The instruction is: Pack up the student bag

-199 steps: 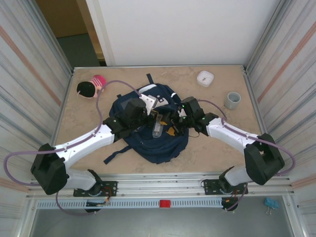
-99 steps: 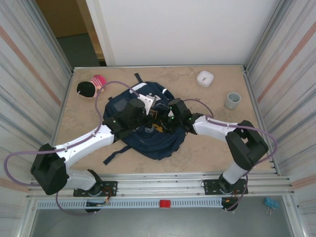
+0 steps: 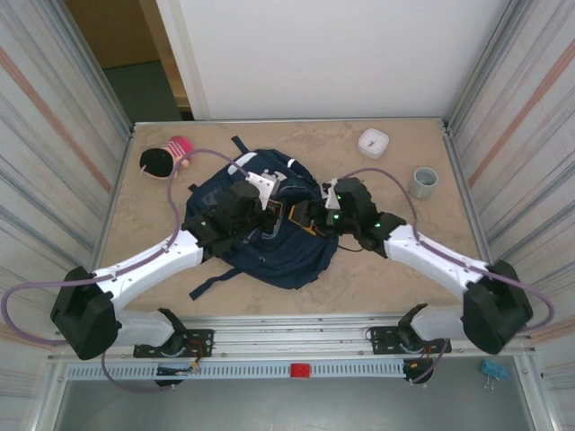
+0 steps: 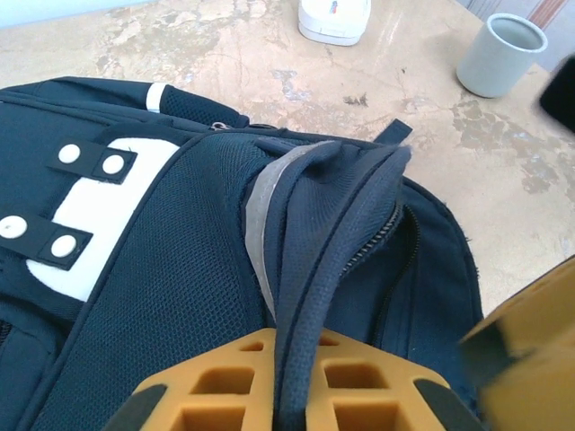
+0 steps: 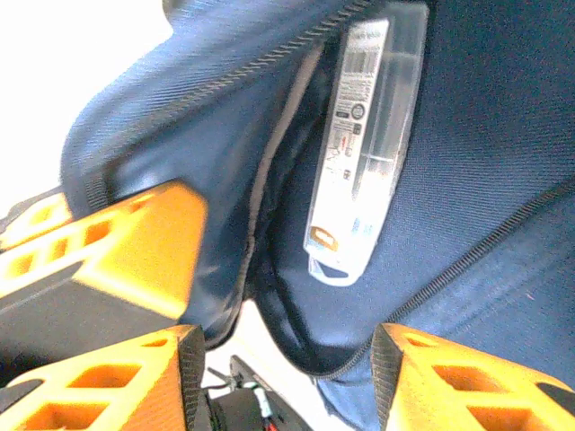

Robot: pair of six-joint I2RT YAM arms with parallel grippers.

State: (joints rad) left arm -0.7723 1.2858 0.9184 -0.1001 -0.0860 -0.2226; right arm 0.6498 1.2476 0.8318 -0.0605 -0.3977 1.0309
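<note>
The student bag [image 3: 260, 238], navy with white patches, lies in the middle of the table with its mouth pulled open. My left gripper [image 3: 268, 215] is shut on the zipped rim of that opening, and in the left wrist view the navy fabric [image 4: 305, 296] runs between the orange fingers [image 4: 225, 386]. My right gripper [image 3: 312, 215] hovers at the bag's right side, open, with nothing between its fingers [image 5: 135, 377]. A clear plastic case [image 5: 364, 144] with a printed label lies inside the bag [image 5: 485, 135], beyond the right gripper [image 5: 287, 377].
A pink and black soft toy [image 3: 166, 159] lies at the back left. A white box [image 3: 373, 142] and a grey cup [image 3: 423, 182] stand at the back right. Metal walls close in both sides of the table [image 3: 395, 260].
The clear case stood between the two grippers a second ago; it now lies inside the bag. The right gripper reached in and drew back. The bag shifted slightly left.
</note>
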